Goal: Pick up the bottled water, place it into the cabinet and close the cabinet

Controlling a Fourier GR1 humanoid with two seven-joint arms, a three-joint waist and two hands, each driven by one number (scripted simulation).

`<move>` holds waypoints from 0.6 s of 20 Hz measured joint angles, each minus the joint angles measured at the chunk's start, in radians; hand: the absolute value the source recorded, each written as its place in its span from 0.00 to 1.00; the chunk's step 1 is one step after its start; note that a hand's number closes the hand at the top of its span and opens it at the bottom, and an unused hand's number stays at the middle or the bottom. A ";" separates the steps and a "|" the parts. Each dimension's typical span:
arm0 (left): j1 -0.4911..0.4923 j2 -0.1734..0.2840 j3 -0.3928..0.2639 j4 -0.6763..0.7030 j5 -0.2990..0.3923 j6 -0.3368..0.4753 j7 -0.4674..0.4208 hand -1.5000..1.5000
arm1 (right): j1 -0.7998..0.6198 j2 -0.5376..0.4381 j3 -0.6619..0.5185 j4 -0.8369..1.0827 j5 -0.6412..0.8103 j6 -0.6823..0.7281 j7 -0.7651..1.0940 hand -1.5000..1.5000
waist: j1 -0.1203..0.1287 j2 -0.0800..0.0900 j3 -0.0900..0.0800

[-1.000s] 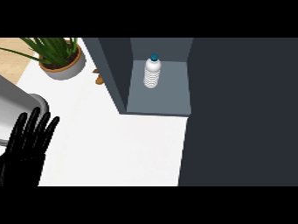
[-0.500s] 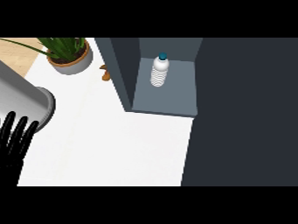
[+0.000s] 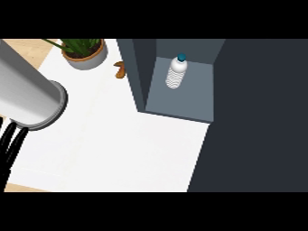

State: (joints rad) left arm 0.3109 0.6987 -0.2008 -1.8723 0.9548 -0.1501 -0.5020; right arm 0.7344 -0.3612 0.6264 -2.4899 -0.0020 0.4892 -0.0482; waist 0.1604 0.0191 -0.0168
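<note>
The bottled water (image 3: 175, 75), clear and ribbed with a blue cap, stands upright inside the open cabinet (image 3: 183, 106), toward the back of its grey floor. Nothing touches the bottle. My left hand (image 3: 2, 149) shows at the lower left edge with its fingers straight and pointing up, holding nothing and far from the cabinet. A grey cylinder (image 3: 19, 88) fills the upper left of the view. My right hand does not show.
A large dark panel (image 3: 269, 117) covers the right side, next to the cabinet opening. A potted green plant (image 3: 84, 55) stands at the back, with a small brown object (image 3: 121, 70) beside the cabinet's left wall. White counter (image 3: 116, 149) lies between hand and cabinet.
My left hand has slid left and down toward the view's edge, and the grey cylinder now takes up more of the upper left. Cabinet and bottle sit further right in the view.
</note>
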 measured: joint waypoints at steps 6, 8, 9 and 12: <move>0.003 0.028 0.017 0.006 0.008 -0.037 0.007 0.00 | -0.075 -0.020 -0.009 0.001 -0.008 0.016 0.028 1.00 | 0.040 0.010 -0.004; 0.003 0.036 0.021 0.005 0.010 -0.048 0.009 0.00 | -0.110 -0.037 -0.021 0.000 -0.010 0.030 0.034 0.00 | 0.056 0.009 -0.005; 0.000 0.039 0.023 0.006 0.012 -0.053 0.011 0.00 | -0.127 -0.048 -0.031 0.000 -0.012 0.038 0.033 0.00 | 0.062 0.009 -0.006; -0.005 0.048 0.031 0.008 0.017 -0.064 0.014 0.00 | -0.189 -0.067 -0.039 0.002 -0.014 0.057 0.046 1.00 | 0.079 0.009 -0.008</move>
State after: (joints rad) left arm 0.3057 0.7467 -0.1702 -1.8643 0.9720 -0.2137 -0.4876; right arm 0.5451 -0.4282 0.5879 -2.4881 -0.0163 0.5465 -0.0020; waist 0.2395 0.0279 -0.0246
